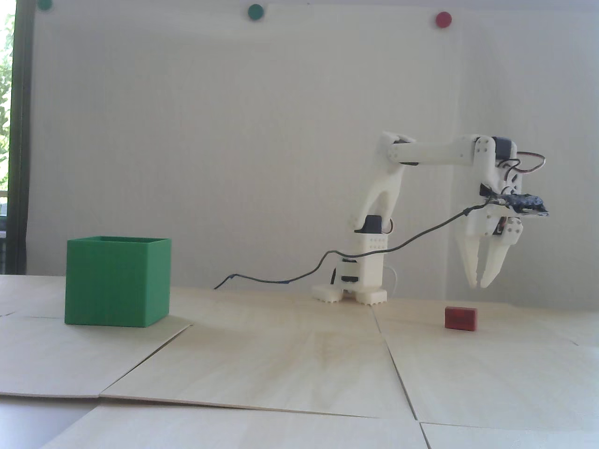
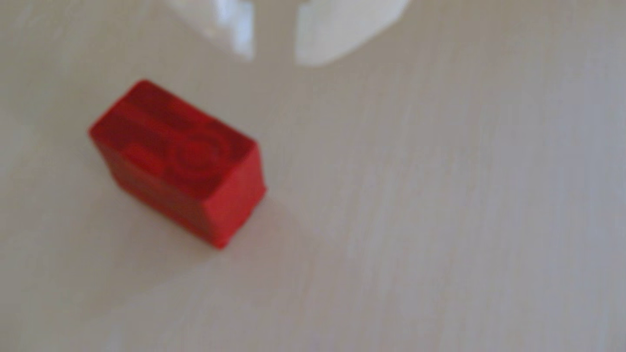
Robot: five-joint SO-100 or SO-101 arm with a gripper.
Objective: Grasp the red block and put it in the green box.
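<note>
The red block is a small dark-red brick lying on the pale wooden table at the right, in front of the arm. In the wrist view it lies below and to the left of the fingertips, blurred. My white gripper points down and hangs a little above the table, slightly right of and behind the block. Its jaws stand a narrow gap apart with nothing between them; in the wrist view the gripper shows bare table through the gap. The green box stands open-topped far to the left.
The arm's base stands at the back centre with a dark cable trailing left onto the table. The table is made of wooden panels with seams. Green and red round dots are on the white wall.
</note>
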